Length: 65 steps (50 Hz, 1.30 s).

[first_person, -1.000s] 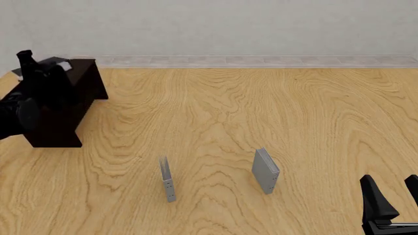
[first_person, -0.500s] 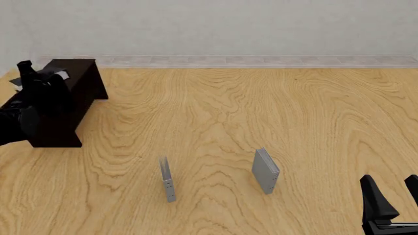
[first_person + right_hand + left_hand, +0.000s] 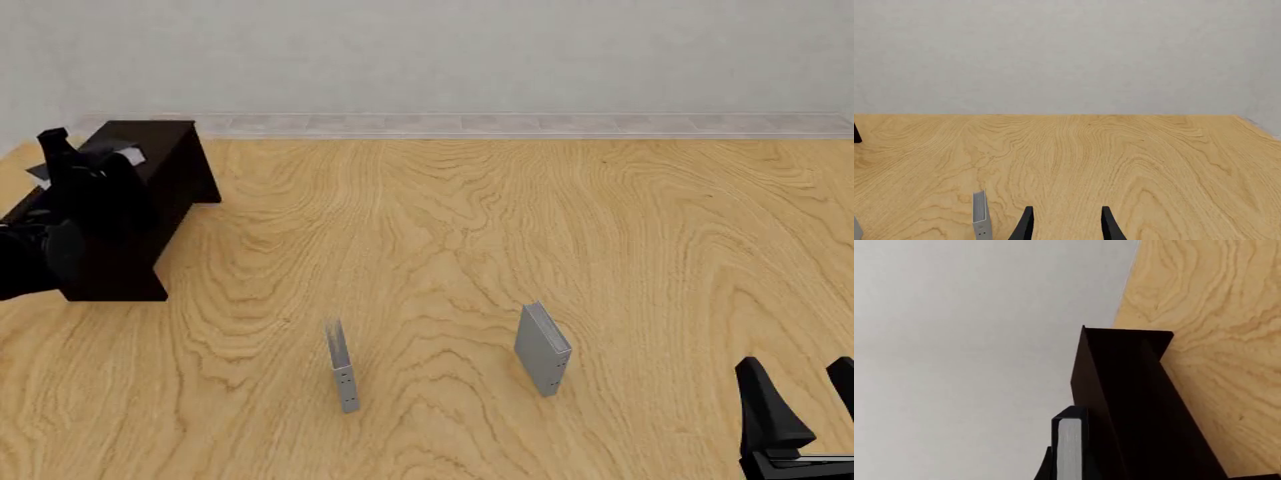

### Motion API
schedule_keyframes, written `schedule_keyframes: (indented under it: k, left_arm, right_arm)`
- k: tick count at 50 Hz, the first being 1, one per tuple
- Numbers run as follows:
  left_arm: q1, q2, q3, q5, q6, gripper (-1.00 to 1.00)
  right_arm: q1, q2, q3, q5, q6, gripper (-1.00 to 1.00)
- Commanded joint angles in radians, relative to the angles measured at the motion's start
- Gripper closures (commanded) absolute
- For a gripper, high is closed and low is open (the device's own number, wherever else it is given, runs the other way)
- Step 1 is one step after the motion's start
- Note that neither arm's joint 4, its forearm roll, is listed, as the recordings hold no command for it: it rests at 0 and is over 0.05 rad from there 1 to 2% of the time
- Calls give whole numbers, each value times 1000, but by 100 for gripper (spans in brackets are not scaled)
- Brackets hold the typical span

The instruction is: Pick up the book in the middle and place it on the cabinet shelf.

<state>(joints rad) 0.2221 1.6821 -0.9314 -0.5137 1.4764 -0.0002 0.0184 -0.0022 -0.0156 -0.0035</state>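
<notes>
- book point(image 3: 1071, 450) is up at the left claw point(image 3: 83, 160), standing on edge with its white page edges facing the left wrist camera, right against the side of the cabinet shelf point(image 3: 1134, 405)
- in the wrist view both of the left claw's dark fingertips show, one on each side of the book, but i honestly cannot tell whether it's clamped on the book or has let go
- from the front, the left claw and arm are a black mass sitting over the far end of the cabinet shelf's flat top, with a little light patch of the book showing by the claw
- cabinet shelf is the long dark brown-black box at the far left of the worktop point(image 3: 534, 250), running back toward the wall
- right claw point(image 3: 1065, 225) is low at the near right corner of the worktop, its two fingers spread apart with nothing between them, just bare wood
- thin grey book point(image 3: 342, 366) stands upright on the worktop, near the middle-left, well apart from the cabinet shelf
- small silver-grey book point(image 3: 542, 349) stands upright to the right of that one, turned a bit at an angle
- both of those are well apart from either claw
</notes>
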Motion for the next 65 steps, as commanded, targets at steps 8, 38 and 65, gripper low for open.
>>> schedule_keyframes:
  k: [8,38,65]
  left_arm:
    - [8,17,-1,-5,-4,-100]
    - [-94,-210,66,127,-119,-100]
    - [-176,-353,130,177,-135,-100]
  right_arm:
    - [0,0,0,0,0,-100]
    - [0,0,0,0,0,-100]
    - [0,0,0,0,0,-100]
